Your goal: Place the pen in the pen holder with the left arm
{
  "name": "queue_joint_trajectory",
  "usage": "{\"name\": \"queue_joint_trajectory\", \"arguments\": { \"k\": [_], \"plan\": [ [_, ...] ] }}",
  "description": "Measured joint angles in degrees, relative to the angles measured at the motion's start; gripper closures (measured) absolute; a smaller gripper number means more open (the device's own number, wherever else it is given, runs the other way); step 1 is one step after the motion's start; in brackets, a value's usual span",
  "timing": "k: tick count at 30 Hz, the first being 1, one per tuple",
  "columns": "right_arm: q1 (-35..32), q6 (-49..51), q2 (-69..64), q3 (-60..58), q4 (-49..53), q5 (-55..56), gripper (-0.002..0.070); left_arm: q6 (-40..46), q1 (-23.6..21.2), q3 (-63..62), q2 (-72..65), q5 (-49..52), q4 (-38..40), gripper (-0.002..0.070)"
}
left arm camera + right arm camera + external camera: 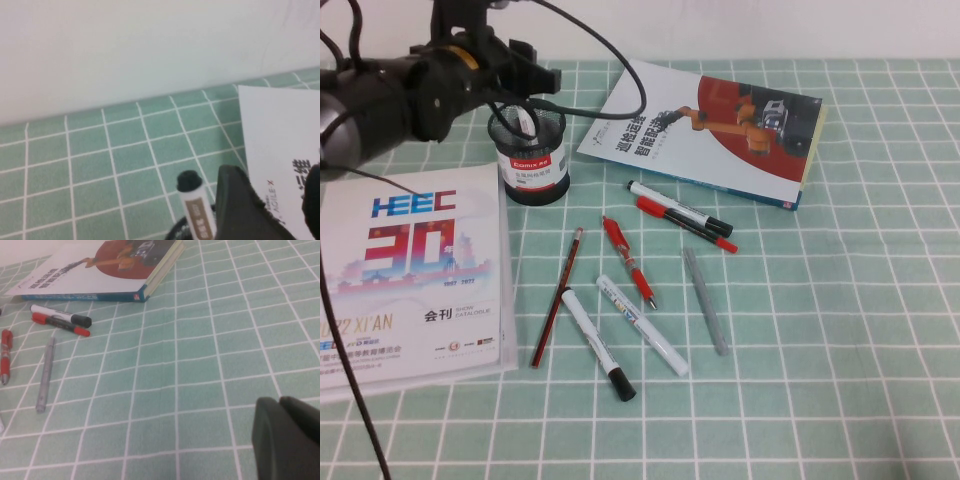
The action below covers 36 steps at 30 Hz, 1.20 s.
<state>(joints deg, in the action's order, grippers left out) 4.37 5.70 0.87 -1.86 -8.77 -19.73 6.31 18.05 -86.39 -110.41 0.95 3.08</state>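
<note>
- My left arm [390, 95] reaches in from the left edge, wrist level, with black cables looping off it.
- My left gripper [520, 85] hovers at the far left.
- My right gripper [287, 437] hangs low over the table.

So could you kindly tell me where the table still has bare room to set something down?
The tablecloth right of the grey pen is bare, as is the near edge below the white marker. It is crowded between the booklet and book, and at the pen holder, where the left gripper hovers. The right gripper is low over bare cloth.
</note>
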Motion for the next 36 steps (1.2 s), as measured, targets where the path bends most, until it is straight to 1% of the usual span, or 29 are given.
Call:
{"name": "queue_joint_trajectory", "arguments": {
  "k": [4,6,8,9,12,15,21,28,33,36],
  "plan": [
    [0.0,0.0,0.0,0.0,0.0,0.0,0.0696,0.6,0.9,1.1,1.8,1.6,-0.1,0.0433],
    [0.0,0.0,0.0,0.0,0.0,0.0,0.0696,0.6,1.3,1.9,3.6,2.5,-0.3,0.0485],
    [0.0,0.0,0.0,0.0,0.0,0.0,0.0696,0.8,1.4,3.0,6.6,4.2,-0.3,0.0581],
    [0.0,0.0,0.0,0.0,0.0,0.0,0.0696,0.8,1.4,3.6,8.3,5.2,-0.3,0.0615],
    [0.0,0.0,0.0,0.0,0.0,0.0,0.0696,0.8,1.4,6.2,14.2,8.4,-0.4,0.0659],
    [0.0,0.0,0.0,0.0,0.0,0.0,0.0696,1.0,1.4,10.5,20.4,10.2,-0.4,0.0670],
    [0.0,0.0,0.0,0.0,0.0,0.0,0.0696,0.5,1.4,26.3,38.2,9.1,-0.7,0.0675],
    [0.0,0.0,0.0,0.0,0.0,0.0,0.0696,-4.1,1.4,44.3,61.6,9.3,-0.7,0.0675],
    [0.0,0.0,0.0,0.0,0.0,0.0,0.0696,-5.1,1.4,55.0,77.6,13.4,-2.7,0.0675],
    [0.0,0.0,0.0,0.0,0.0,0.0,0.0696,-5.5,1.4,59.0,86.1,14.8,-3.1,0.0675]
  ]
}}
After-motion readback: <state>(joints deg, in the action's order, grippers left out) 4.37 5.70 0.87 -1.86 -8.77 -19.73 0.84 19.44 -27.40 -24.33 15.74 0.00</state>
